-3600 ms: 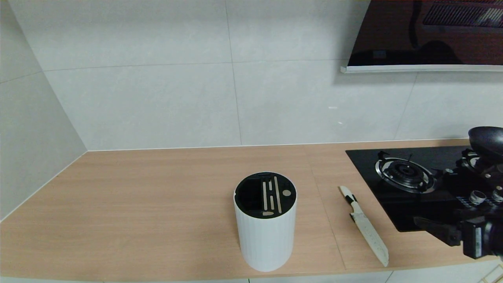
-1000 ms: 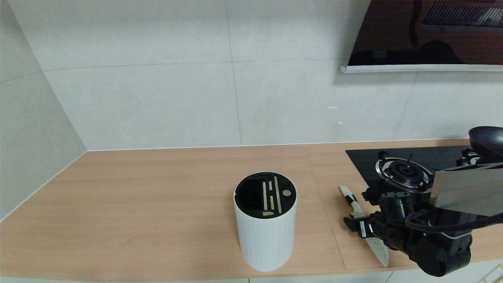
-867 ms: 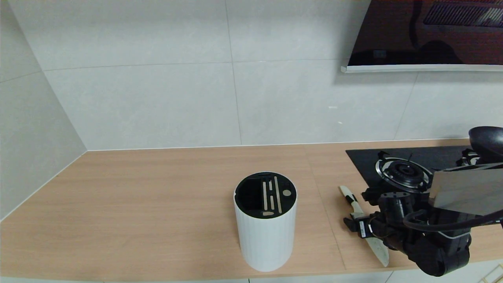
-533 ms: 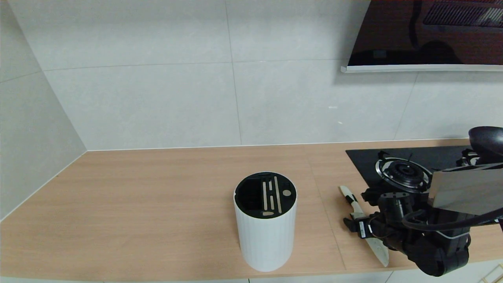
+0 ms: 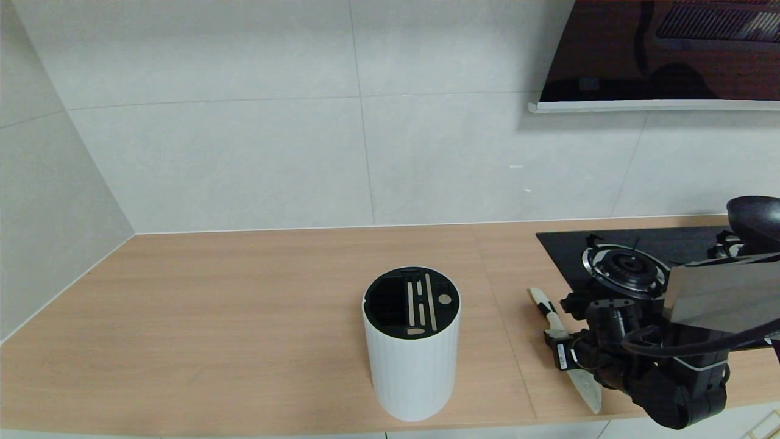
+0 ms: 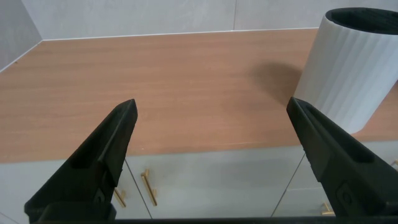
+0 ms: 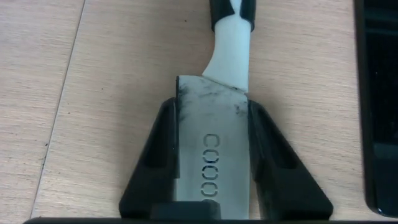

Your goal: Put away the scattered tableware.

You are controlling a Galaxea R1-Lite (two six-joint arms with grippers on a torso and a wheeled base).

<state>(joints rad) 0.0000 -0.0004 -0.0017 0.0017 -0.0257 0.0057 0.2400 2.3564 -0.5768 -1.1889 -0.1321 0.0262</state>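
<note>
I am clenching my right tool across the blade of the knife lying flat on the desk between the white holder and the stove, and such a thin, smooth hold is risking it slipping or swinging handle-down once lifted

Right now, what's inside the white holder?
The holder has a black top insert with narrow slots and one larger compartment, nothing sticking out. Below the openings is hidden. The knife lies outside, in the right claw.
</note>
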